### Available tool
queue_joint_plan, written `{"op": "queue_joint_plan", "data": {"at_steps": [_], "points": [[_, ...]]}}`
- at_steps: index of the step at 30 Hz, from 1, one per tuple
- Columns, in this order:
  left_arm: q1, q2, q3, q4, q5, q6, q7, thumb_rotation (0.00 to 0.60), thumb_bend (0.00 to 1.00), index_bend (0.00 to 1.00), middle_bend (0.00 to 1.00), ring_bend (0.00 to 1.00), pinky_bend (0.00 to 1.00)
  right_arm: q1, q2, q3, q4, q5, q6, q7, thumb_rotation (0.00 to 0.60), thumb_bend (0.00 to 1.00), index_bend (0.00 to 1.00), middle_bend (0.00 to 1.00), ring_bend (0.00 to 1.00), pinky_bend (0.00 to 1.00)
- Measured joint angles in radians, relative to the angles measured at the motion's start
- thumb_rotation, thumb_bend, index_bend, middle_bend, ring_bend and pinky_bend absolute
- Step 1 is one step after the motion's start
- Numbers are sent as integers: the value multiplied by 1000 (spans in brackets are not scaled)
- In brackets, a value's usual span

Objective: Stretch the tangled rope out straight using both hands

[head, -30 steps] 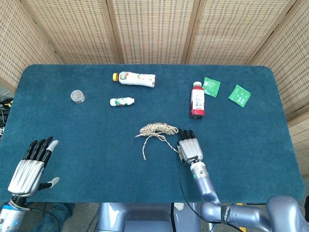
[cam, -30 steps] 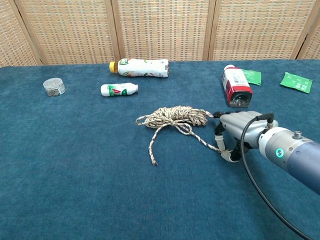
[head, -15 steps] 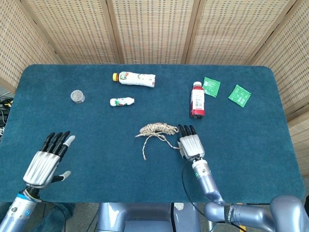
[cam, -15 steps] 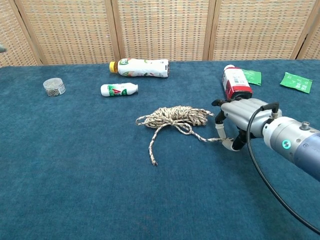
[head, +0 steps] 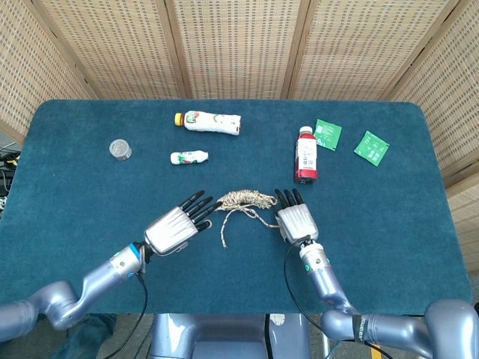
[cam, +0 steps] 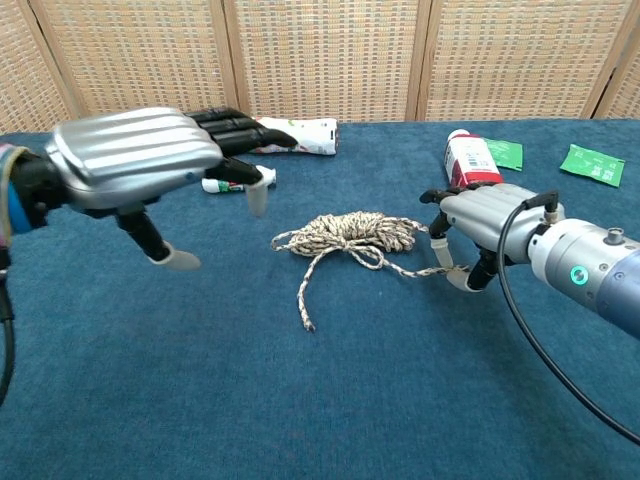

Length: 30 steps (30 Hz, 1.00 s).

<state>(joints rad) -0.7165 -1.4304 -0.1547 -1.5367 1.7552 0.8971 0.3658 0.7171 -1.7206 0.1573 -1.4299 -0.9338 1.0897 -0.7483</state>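
we see the rope [head: 243, 203] lying as a small bundle near the middle of the table [head: 389, 224], with one loose end running toward the near edge and another strand going to the right.

the right hand [head: 296, 221] sits low just right of the bundle, palm down, fingers pointing to the far edge. in the chest view the right hand [cam: 480, 222] pinches the right strand of the rope [cam: 345, 237] between thumb and a finger, and the strand looks lifted a little from the cloth. the forearm comes from the near edge.

the left hand [head: 176, 226] is just left of the bundle, back upward, its fingers spread and reaching toward the rope. it holds nothing, the palm is released. in the chest view the left hand [cam: 140, 160] floats above the table and the fingertips do not touch the rope. its arm comes from the near left corner.

toward the far edge lie a large white bottle [head: 209, 121] and a small white bottle [head: 188, 157]. a red bottle [head: 305, 155] is beyond the right hand. two green packets [head: 349, 140] lie toward the far right corner, and a small round jar [head: 120, 149] toward the far left corner.
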Motion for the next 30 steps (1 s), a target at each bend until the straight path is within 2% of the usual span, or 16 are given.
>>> {"op": "queue_joint_plan", "data": {"at_steps": [10,18,30], "points": [[-111,-135,-1,113,-46,-92,87,600,226,476,0,0,0,9,8,11,19,-1,-31,42,600,498,685,30,0,0],[-145,-196,25,167,-87,-116,118,600,249,512,0,0,0,14,1,16,33,0,-42,64,600,496,683,30,0,0],[-173,-282,57,289,-123,-115,140,600,268,512,0,0,0,14,-5,10,44,-6,-46,77,600,498,683,32,0,0]]}}
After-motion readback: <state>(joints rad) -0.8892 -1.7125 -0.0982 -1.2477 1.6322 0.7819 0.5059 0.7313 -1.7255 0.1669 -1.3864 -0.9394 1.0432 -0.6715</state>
